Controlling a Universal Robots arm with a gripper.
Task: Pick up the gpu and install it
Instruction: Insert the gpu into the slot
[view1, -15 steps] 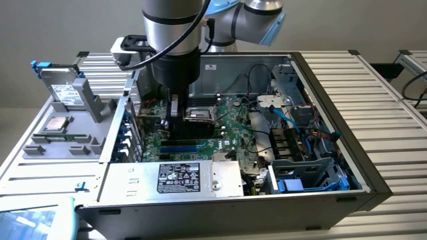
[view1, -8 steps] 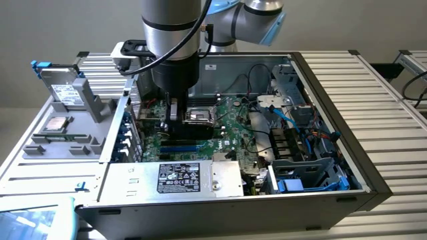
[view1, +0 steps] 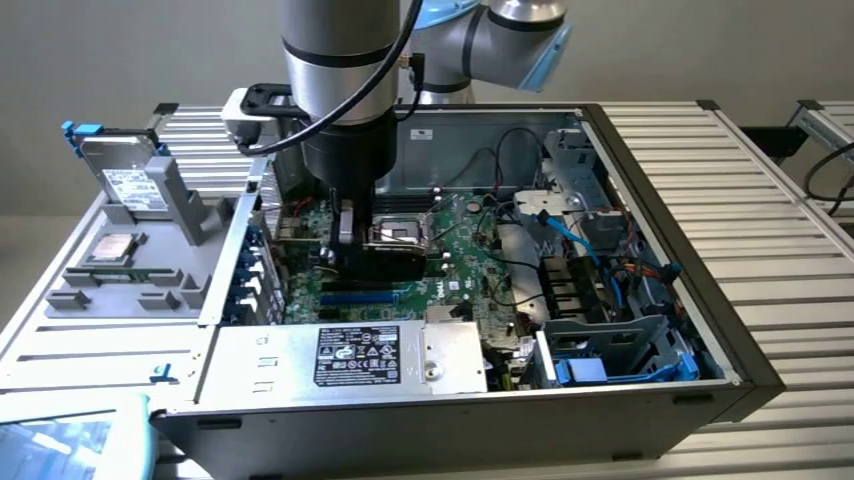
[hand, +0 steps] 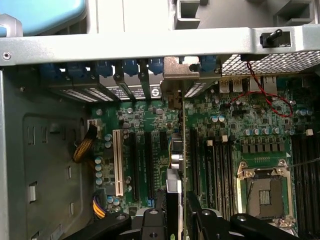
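While gripper (hand: 172, 214) clamps gpu (hand: 174, 165) edge-on above motherboard (hand: 240, 125): keep card upright, parallel to black expansion slots (hand: 150, 155), bracket (hand: 176, 75) against rear wall. Seat with straight, even push, no twist.

You have the open grey metal computer case (view1: 534, 420) lying on the ribbed aluminium table (view1: 747, 170). Inside it the large green motherboard (view1: 461, 270) lies flat. The gpu (hand: 173, 170), a small green card with a black fan block, stands on edge above the long black expansion slots (hand: 149, 160), between the fingers of the black gripper (hand: 172, 220). The silver white-labelled hard drive (view1: 134, 185) stands outside the case, at the exterior view's left.
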